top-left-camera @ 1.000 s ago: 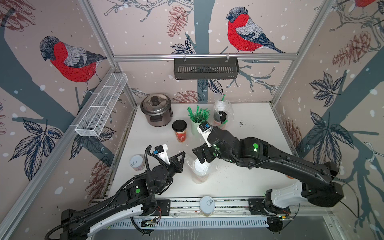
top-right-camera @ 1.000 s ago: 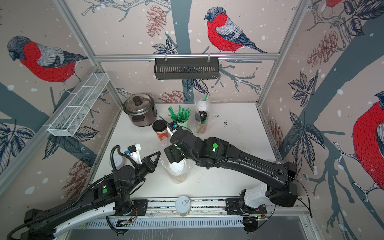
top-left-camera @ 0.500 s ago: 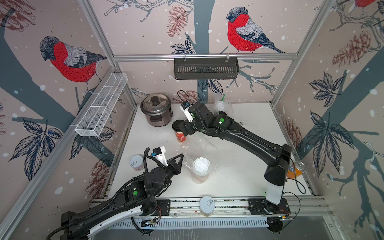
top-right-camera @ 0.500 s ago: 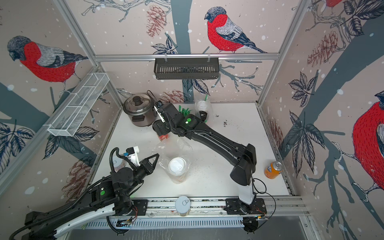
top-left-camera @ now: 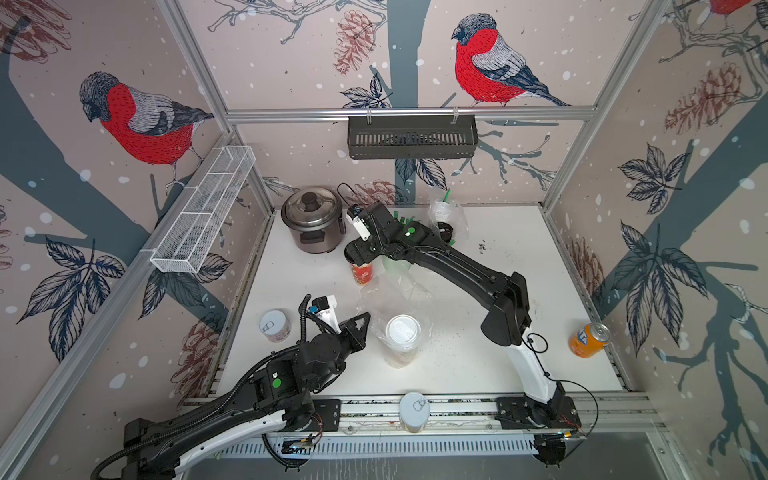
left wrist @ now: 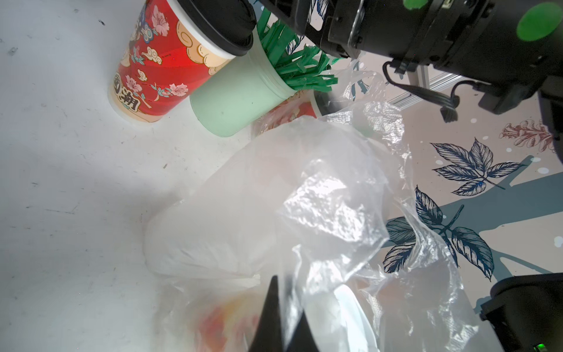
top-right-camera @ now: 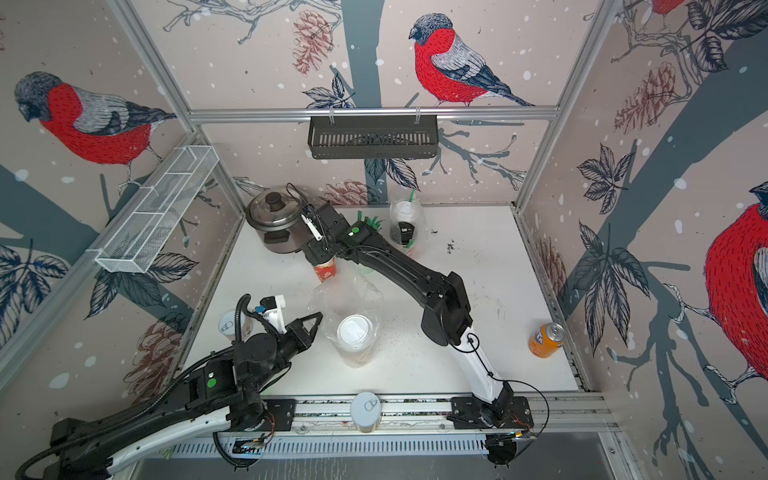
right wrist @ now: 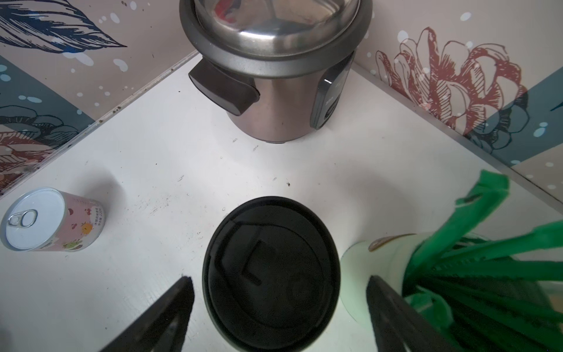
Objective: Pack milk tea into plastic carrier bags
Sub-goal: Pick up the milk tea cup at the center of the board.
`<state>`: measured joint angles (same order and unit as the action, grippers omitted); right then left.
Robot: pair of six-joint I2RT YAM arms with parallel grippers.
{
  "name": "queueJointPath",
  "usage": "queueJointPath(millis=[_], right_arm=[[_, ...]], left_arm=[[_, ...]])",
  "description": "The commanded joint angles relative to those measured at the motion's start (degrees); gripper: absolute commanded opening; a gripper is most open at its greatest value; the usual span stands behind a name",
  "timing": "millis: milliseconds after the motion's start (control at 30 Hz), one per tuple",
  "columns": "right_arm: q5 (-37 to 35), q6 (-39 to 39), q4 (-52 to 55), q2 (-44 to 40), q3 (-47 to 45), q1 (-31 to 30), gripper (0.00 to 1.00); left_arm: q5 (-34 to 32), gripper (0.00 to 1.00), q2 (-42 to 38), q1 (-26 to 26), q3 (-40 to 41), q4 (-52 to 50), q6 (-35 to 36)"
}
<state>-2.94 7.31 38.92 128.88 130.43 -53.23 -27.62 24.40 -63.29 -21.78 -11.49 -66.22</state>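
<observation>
Clenched tight with the left jaws: the near edge of a clear plastic carrier bag (top-left-camera: 397,295), lower centre of the frame in both top views, with thin film draped over the black fingertips (left wrist: 271,304) in the left wrist view. Inside that bag, upright on the white desk (top-left-camera: 457,374), a white-lidded milk tea cup (top-left-camera: 402,332).

Higher in the frame, released and spread wide, the right jaws, flanking a red black-lidded milk tea cup (top-left-camera: 361,272) without touching it. In the right wrist view, a gap on each side of the black lid (right wrist: 271,274), between the two fingers (right wrist: 170,317). Just beside that cup, a pale green cup of green straws (left wrist: 240,100).

At upper centre of the top views, near the back wall, a second plastic bag (top-left-camera: 451,224) around a straw-topped white-lidded cup (top-left-camera: 441,211) and a dark-lidded cup (top-left-camera: 444,228). To the upper left, a rice cooker (top-left-camera: 313,218). Also a pink can (top-left-camera: 273,326) at lower left, another can (top-left-camera: 414,409) on the front rail, and an orange can (top-left-camera: 588,338) at far right.
</observation>
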Motion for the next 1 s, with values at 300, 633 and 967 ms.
queueJointPath(millis=[300, 633, 967], right_arm=[[2.57, -1.16, -0.64, 3.87, 2.51, 1.07, 0.89], [3.03, -1.16, -1.3, 4.94, 2.78, 1.52, 0.84], [3.23, -0.9, -0.76, 4.71, 2.69, 1.4, 0.71]], left_arm=[[-0.9, 0.0, -0.19, -0.13, 0.07, -1.78, -2.03], [-1.21, 0.0, 0.38, -0.09, 0.06, -1.39, -1.97], [-1.11, 0.0, 0.63, -0.08, 0.25, -1.02, -1.91]])
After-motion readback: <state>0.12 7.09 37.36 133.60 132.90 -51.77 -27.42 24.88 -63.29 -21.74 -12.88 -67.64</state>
